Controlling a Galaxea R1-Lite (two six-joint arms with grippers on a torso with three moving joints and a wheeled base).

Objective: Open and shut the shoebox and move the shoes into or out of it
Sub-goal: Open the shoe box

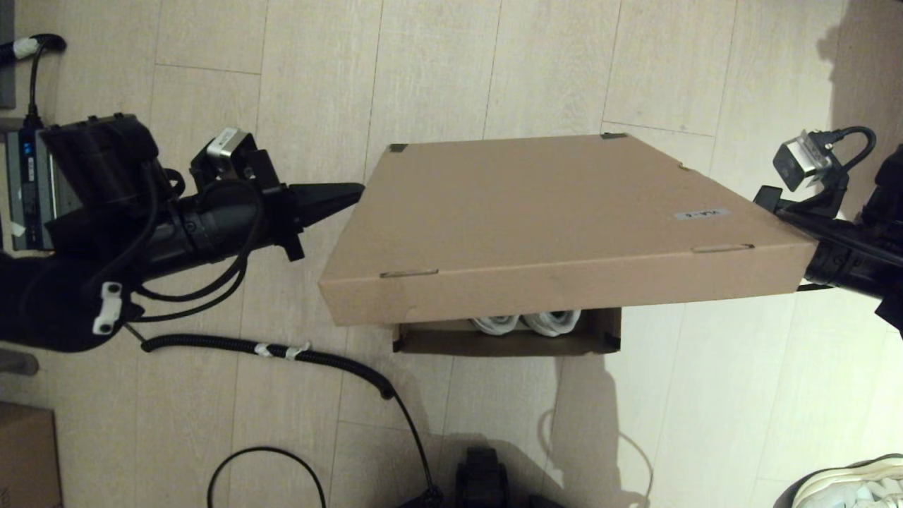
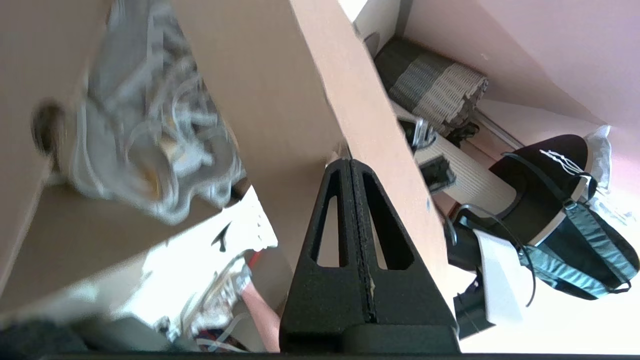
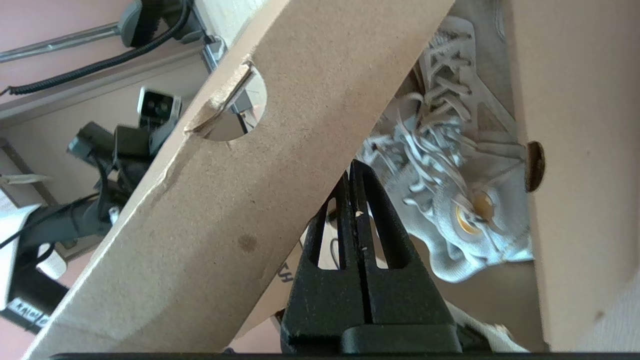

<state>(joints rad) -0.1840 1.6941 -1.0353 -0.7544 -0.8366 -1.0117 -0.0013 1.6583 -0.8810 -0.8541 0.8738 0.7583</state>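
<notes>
The shoebox stands on the floor with its brown lid (image 1: 550, 204) raised and tilted; a white label and black corner tape show on it. Under the lid's front edge, the heels of the white shoes (image 1: 525, 322) show behind the box's front wall (image 1: 508, 342). My left gripper (image 1: 356, 189) is shut, its tip against the lid's left side flap (image 2: 370, 125). My right gripper (image 3: 352, 167) is shut with its tip under the lid's right side flap (image 3: 250, 190); in the head view the lid hides it. Both wrist views show the laced shoes (image 3: 460, 200) inside the box.
A lone white sneaker (image 1: 853, 483) with a dark-edged sole lies at the near right. A smaller brown carton (image 1: 25, 455) sits at the near left. Black cables (image 1: 282, 351) trail across the floor near the box's left front.
</notes>
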